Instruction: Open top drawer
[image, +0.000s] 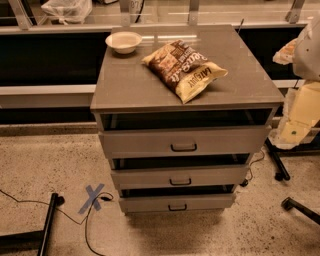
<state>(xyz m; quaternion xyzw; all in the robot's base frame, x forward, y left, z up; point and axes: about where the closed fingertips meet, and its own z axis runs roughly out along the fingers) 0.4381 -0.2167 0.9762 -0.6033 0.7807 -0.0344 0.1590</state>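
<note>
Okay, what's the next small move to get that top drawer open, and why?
Probably bring the gripper, now off beside the cabinet at the view's right edge, across to the front of the top drawer, toward its black handle. The gripper is apart from the handle, so no pull can begin yet.

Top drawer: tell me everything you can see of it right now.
The top drawer is plain grey, the tallest and widest of three fronts, level, directly under the cabinet top, with a dark gap above it. Its small black bar handle sits centred. Nothing touches it; the gripper is at the view's right edge.
</note>
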